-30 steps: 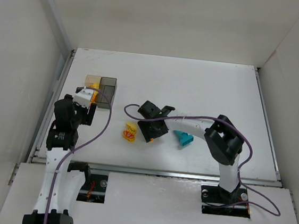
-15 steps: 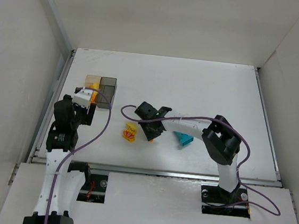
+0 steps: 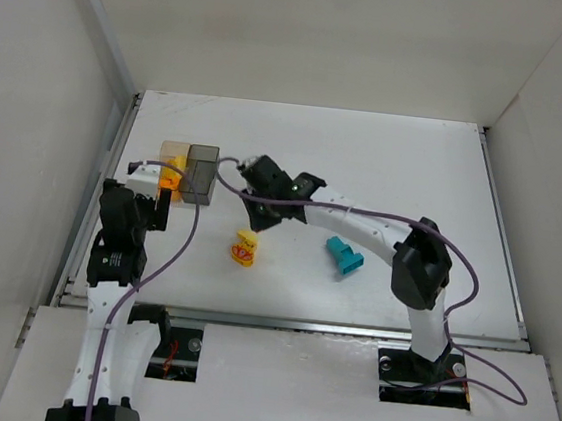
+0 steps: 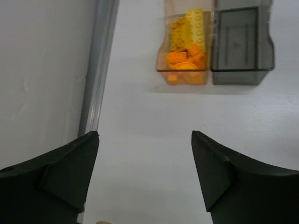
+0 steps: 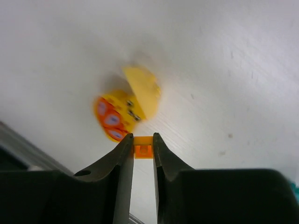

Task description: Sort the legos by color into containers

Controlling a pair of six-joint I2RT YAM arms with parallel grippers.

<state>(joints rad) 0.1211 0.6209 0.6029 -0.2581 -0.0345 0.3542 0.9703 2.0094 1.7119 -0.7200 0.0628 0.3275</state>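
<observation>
My right gripper [image 3: 258, 213] is shut on a tiny orange lego [image 5: 143, 150] and holds it above the table, just right of the two adjoining containers. The amber box [image 3: 173, 152] holds several orange and yellow legos [image 4: 187, 51]; the smoky grey box [image 3: 203, 169] beside it looks empty [image 4: 240, 46]. A yellow piece with red marks [image 3: 245, 248] lies on the table below the right gripper and shows in the right wrist view [image 5: 126, 109]. The teal-blue block [image 3: 344, 256] lies further right. My left gripper [image 3: 153, 199] is open and empty [image 4: 145, 154], near of the boxes.
White walls enclose the table on the left, back and right. A metal rail [image 4: 96, 84] runs along the left edge close to the left gripper. Another rail [image 3: 289, 322] marks the table's near edge.
My right gripper has moved left and away from the arm bases, from beside the yellow piece to beside the grey box, carrying the orange lego. The left gripper has shifted slightly left.
</observation>
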